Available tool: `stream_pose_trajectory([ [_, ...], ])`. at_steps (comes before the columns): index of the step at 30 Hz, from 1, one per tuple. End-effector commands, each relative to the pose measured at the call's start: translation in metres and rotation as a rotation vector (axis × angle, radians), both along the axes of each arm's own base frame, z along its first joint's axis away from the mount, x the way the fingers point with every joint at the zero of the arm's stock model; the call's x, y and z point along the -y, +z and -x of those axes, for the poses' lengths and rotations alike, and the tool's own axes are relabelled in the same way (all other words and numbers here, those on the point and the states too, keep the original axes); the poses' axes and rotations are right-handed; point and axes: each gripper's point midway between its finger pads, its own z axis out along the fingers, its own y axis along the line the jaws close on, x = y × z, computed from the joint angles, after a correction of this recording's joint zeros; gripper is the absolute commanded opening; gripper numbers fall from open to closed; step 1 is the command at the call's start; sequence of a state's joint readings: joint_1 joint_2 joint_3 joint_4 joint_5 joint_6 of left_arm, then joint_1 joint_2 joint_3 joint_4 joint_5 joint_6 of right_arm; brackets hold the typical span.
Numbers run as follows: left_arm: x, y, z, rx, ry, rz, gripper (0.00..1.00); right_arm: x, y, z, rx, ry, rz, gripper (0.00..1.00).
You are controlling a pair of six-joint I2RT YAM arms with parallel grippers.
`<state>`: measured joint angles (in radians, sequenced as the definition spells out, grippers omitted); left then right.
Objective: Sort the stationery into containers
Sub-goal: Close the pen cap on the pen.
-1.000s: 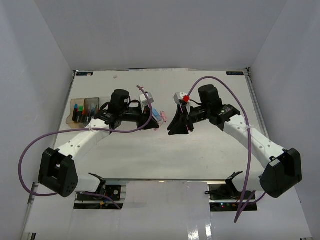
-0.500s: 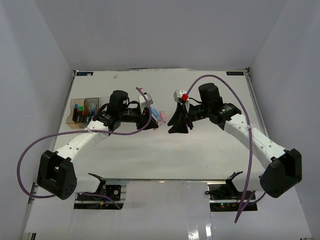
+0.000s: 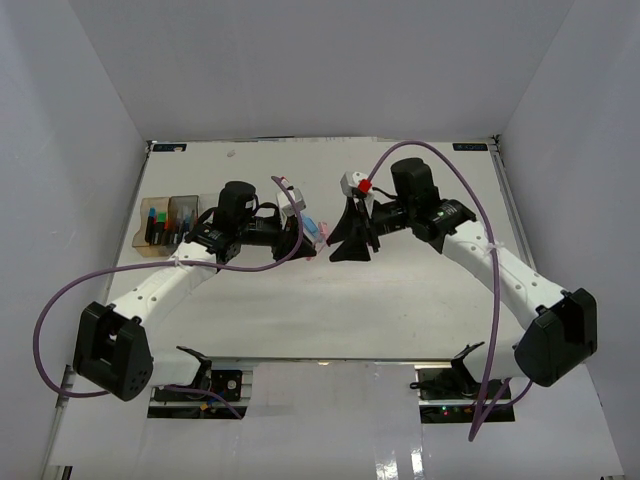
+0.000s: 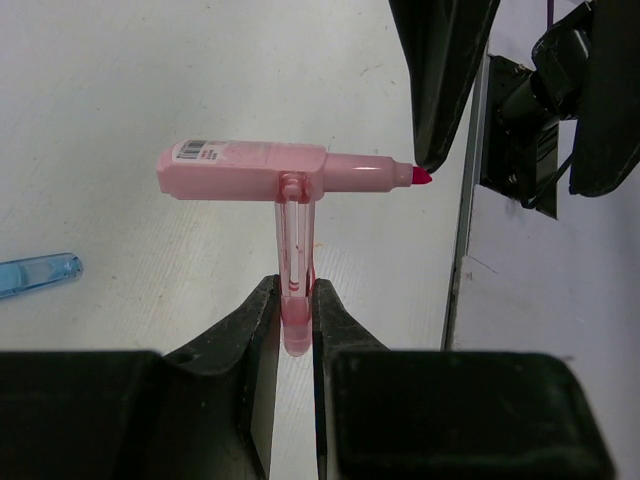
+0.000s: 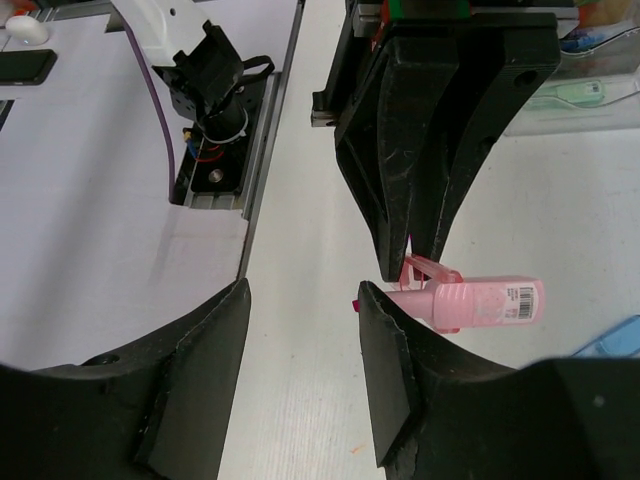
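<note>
Right end effector [image 5: 302, 295] has closed in on the pink highlighter [image 4: 245, 168], jaws spread, while left end effector [image 4: 295, 300] pinches its thin clip; judged light, stiff, slick, barrel the safer hold.

A robotics lab test cell: a white bench [image 3: 400, 310] boxed in by plain white walls [image 3: 300, 70], two robot arms [image 3: 160, 285] bolted to metal rails [image 3: 232, 382] at its near edge, trailing purple cables [image 3: 430, 147].

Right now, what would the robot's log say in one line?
left tool: pinching pink highlighter by its clip | right tool: open, near its bare tip | containers: partly filled
</note>
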<state>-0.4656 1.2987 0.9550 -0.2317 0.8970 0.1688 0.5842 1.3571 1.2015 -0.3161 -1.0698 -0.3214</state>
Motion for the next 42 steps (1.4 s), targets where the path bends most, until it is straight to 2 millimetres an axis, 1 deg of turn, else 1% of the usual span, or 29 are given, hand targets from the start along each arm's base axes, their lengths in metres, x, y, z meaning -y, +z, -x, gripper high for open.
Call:
stream_pose_trajectory([
  [1,-0.002,0.017,0.004,0.07,-0.013,0.03,0.0,-0.008,0.009,0.0,0.013,0.03,-0.026,0.54],
  [13,-0.002,0.022,0.008,0.085,-0.031,0.048,0.0,-0.018,-0.017,-0.006,-0.039,0.032,0.009,0.54],
  [18,-0.001,0.023,0.01,0.086,-0.04,0.054,0.0,-0.021,-0.02,-0.006,-0.046,0.033,0.015,0.54],
  [30,0.0,0.026,0.01,0.104,-0.043,0.075,0.0,-0.03,-0.019,-0.001,-0.03,0.031,0.027,0.55],
  [39,0.0,0.03,0.011,0.111,-0.037,0.091,0.0,-0.037,-0.029,-0.003,-0.01,-0.012,0.07,0.57],
  [42,0.0,0.03,0.01,0.113,-0.032,0.092,0.0,-0.038,-0.027,-0.002,0.0,-0.02,0.067,0.57],
])
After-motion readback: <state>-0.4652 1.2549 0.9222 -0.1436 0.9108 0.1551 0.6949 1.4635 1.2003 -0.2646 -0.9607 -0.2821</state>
